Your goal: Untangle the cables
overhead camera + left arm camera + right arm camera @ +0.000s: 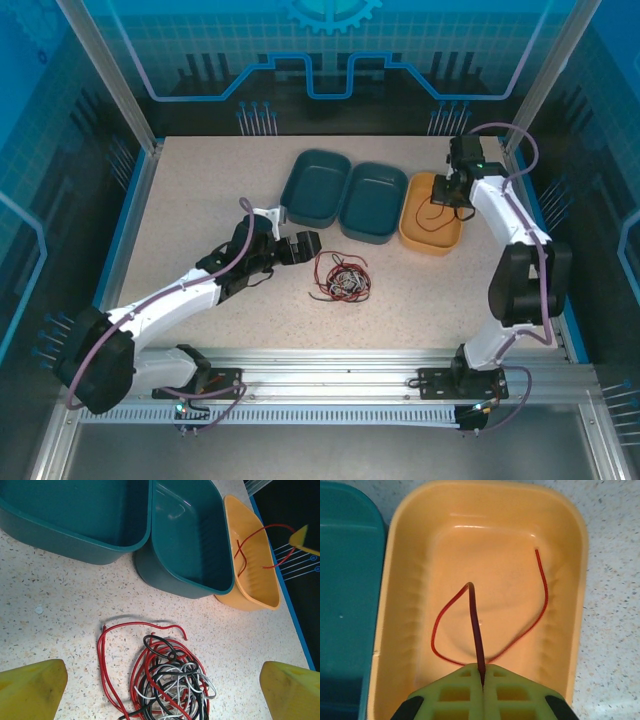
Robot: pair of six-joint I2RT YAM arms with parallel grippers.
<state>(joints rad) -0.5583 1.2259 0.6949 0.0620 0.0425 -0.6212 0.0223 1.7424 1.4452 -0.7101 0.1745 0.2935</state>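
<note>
Hovering wide open, the left hand waits just beside the wire tangle, thin glossy red, black and white strands knotted on the speckled surface; most work remains. Behind, two smooth teal trays. Farthest, the right hand, pinched shut, dangles one separated red wire into the rounded yellow tray
</note>
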